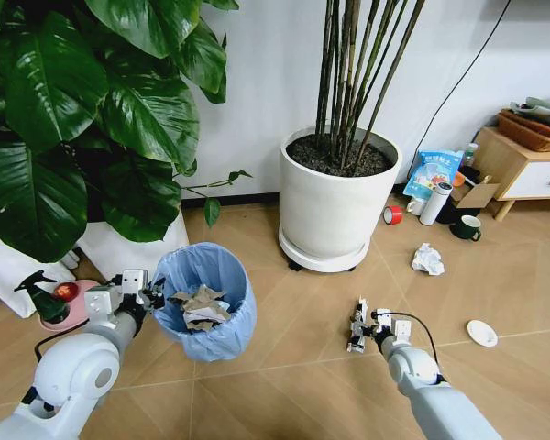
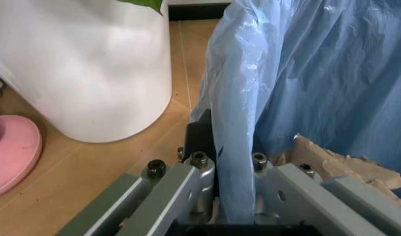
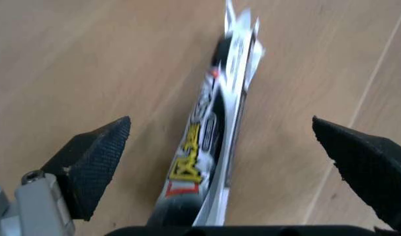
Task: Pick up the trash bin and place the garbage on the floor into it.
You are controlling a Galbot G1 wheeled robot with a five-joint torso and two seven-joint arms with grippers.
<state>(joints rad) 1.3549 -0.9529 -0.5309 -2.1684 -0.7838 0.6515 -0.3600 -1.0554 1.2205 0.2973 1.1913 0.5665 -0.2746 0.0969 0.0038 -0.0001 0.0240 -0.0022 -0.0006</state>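
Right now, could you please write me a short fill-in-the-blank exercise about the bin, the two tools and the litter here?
1. The left tool is shut on the bin's ____.
2. The right tool is ____, with a tube between its fingers.
3. The paper wad lies on the ____.
4. The bin's bag is light ____.

Missing: rim; open; floor; blue

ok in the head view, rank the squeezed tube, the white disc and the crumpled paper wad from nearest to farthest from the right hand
1. Squeezed tube, lying between the open right hand fingers.
2. White disc, on the floor to its right.
3. Crumpled paper wad, farther ahead, toward the cabinet.
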